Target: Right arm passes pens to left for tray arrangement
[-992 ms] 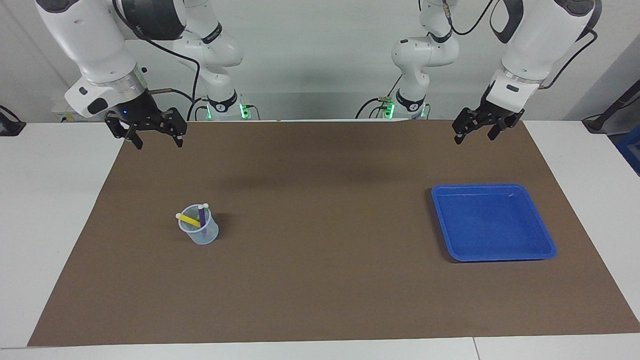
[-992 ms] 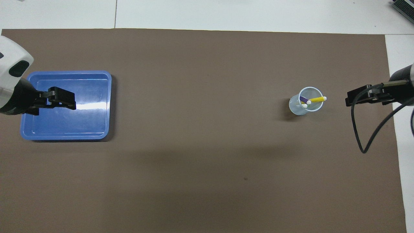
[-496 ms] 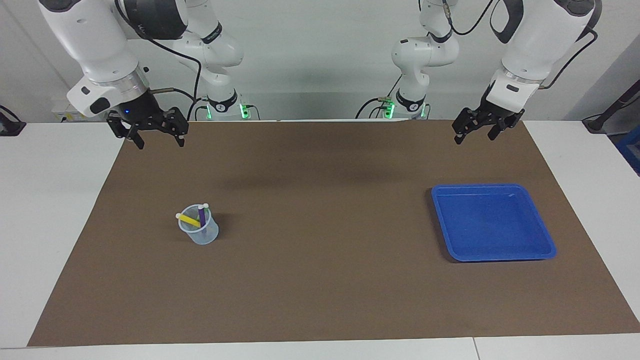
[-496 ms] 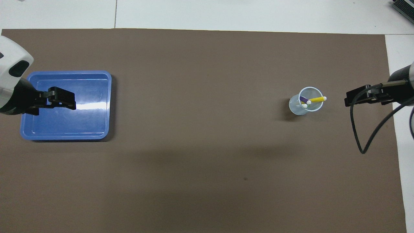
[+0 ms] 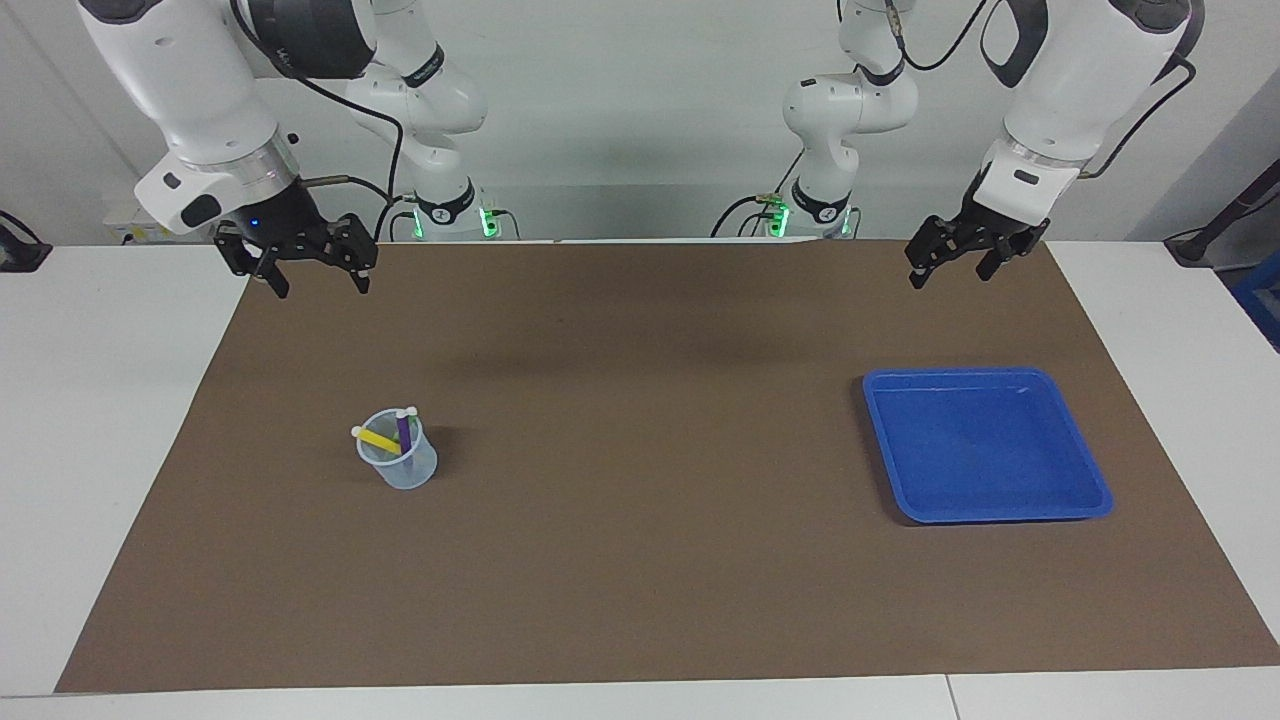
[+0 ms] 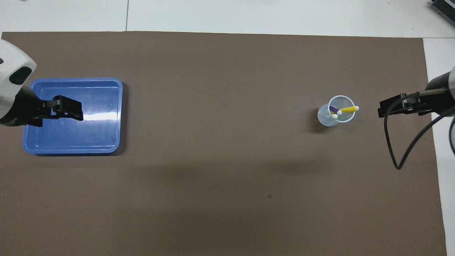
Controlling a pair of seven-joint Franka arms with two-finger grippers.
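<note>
Facing view: the right pincer (image 5: 312, 270) hangs in the air at about ten o'clock of the picture, over the brown mat (image 5: 640, 560) near its edge closest to the robots, fingers spread apart and holding nothing. The left pincer (image 5: 955, 262) hangs at about two o'clock, likewise released and empty; that arm waits. The clear cup (image 5: 398, 462) stands on the mat toward the right arm's end of the tabletop, at roughly eight o'clock from the picture's centre. The yellow pen (image 5: 377, 439) leans across its mouth and the purple pen (image 5: 404, 430) stands more upright beside it. The blue tray (image 5: 1085, 455) lies toward the left arm's end, at about four o'clock, with nothing in it.

Overhead view: the cup (image 6: 327, 119) sits at three o'clock of the picture, with the right pincer (image 6: 382, 110) just beside it toward the picture's edge. A trace of the green pen (image 6: 338, 116) shows inside, under the white tips. The left pincer (image 6: 76, 111) overlaps the tray (image 6: 106, 147) at nine o'clock, though the facing view shows it well above the tabletop.

In my judgement no pen has been lifted, so the first pick is in hand. The next move calls for the right pincer to travel over the cup, come down around one pen's upper end without tipping the light cup, and clench.
</note>
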